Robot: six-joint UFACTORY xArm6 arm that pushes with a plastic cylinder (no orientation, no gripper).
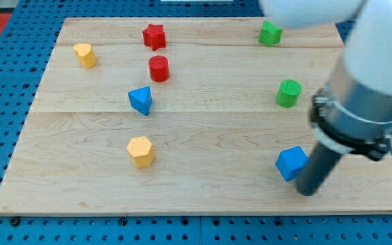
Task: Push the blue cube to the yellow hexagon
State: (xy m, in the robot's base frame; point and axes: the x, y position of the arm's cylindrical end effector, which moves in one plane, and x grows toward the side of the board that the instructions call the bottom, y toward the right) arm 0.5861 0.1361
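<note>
The blue cube (291, 162) lies on the wooden board at the view's lower right. The yellow hexagon (141, 151) lies at the lower left of centre, far to the left of the cube. My tip (307, 192) rests on the board just right of and slightly below the blue cube, touching or almost touching its right side. The arm's body covers the view's upper right.
A blue triangular block (141, 100), a red cylinder (158, 69), a red star (154, 36) and a yellow block (84, 55) lie at the upper left. A green cylinder (288, 93) and a green block (270, 33) lie at the upper right. The board's bottom edge (203, 212) is close below my tip.
</note>
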